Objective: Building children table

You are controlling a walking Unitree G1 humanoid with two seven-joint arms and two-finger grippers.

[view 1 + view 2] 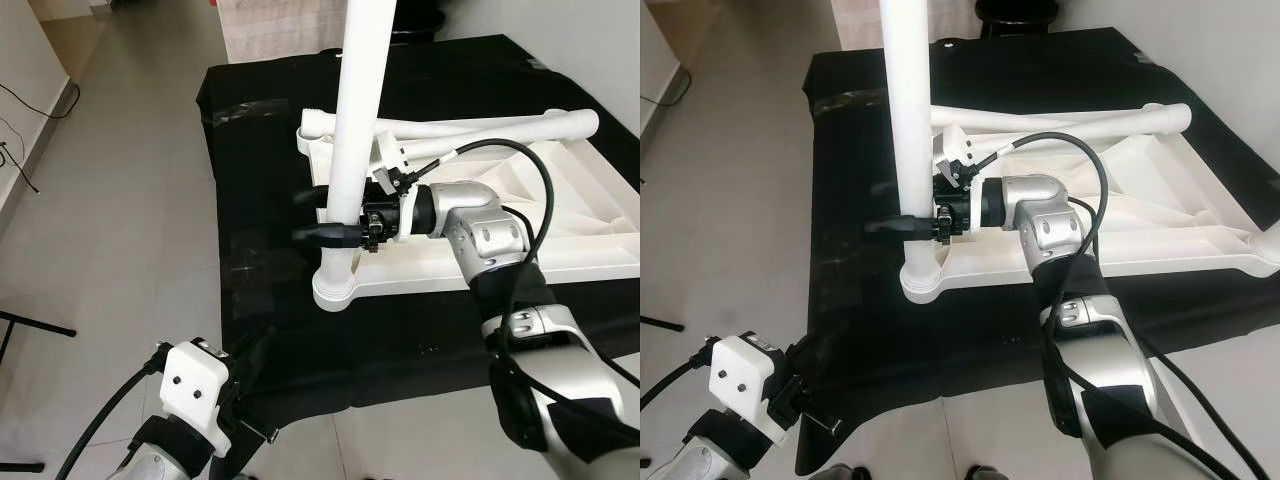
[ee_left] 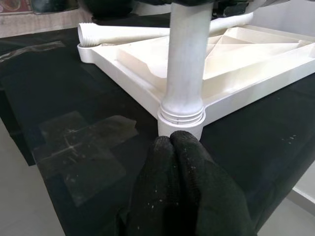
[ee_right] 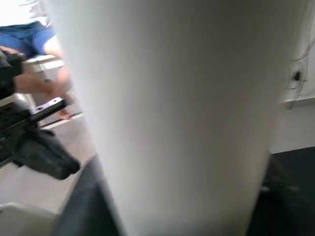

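The upright leg (image 1: 358, 120) runs off the top edge, so I cannot see its upper end. It hides part of my right gripper (image 1: 322, 215). The tabletop (image 1: 590, 200) is cut at the right edge. Through my right wrist camera the leg is a blur.

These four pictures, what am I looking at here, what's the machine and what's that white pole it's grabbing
It is a humanoid robot building a child's table. The two wide pictures come from cameras on its head, looking down; the other two sit on its wrists. An upside-down white tabletop lies on a black cloth. The right gripper clasps an upright table leg standing in a corner socket. More white legs lie across the tabletop. The left gripper, fingers together, waits low near that corner.
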